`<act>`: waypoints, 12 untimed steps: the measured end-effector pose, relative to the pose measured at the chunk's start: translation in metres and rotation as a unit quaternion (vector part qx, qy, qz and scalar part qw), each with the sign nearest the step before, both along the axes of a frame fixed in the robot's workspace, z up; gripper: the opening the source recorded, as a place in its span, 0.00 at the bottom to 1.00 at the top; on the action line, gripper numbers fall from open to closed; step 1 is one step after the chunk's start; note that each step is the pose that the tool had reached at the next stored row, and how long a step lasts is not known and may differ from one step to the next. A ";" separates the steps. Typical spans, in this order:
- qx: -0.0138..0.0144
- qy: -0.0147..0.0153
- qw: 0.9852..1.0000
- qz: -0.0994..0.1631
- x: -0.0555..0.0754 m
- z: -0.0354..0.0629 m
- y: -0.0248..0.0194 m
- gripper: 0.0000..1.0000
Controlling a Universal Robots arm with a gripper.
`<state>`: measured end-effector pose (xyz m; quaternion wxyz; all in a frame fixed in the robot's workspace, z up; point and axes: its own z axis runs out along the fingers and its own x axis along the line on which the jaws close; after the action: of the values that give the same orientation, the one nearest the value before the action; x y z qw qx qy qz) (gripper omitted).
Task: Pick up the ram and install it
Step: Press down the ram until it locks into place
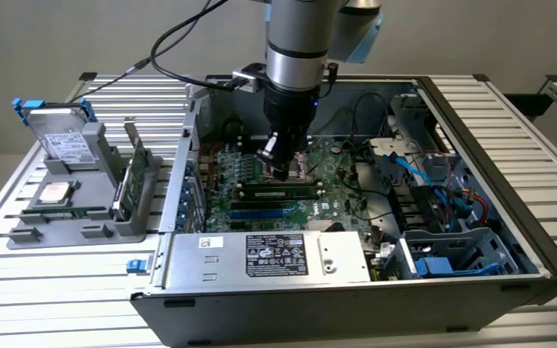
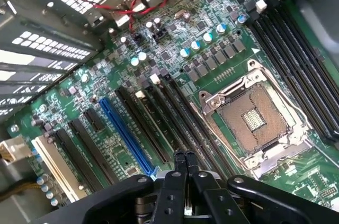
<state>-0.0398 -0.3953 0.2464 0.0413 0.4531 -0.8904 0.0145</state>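
The ram (image 1: 66, 212) is a thin green stick lying in the grey holder (image 1: 75, 233) on the table at the exterior view's left, outside the computer case. My gripper (image 1: 283, 174) hangs inside the open case (image 1: 510, 181), far from the ram and just above the motherboard (image 1: 259, 170) near the bare processor socket (image 2: 254, 121). In the wrist view the gripper (image 2: 184, 161) is shut, its two black fingers pressed together with nothing between them. The long black memory slots (image 2: 296, 60) lie beside the socket.
The holder also carries a hard drive (image 1: 66, 141), a square silver processor (image 1: 56, 192) and an upright green card (image 1: 138, 170). Inside the case are a power supply (image 1: 269, 257), blue and black cables (image 1: 423, 174) and a drive cage (image 1: 452, 257).
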 end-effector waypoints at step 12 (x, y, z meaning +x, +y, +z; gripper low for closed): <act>0.000 0.000 0.995 -0.104 0.000 -0.0007 0.0000 0.10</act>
<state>-0.0398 -0.3953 0.2457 0.0425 0.3577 -0.9328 0.0101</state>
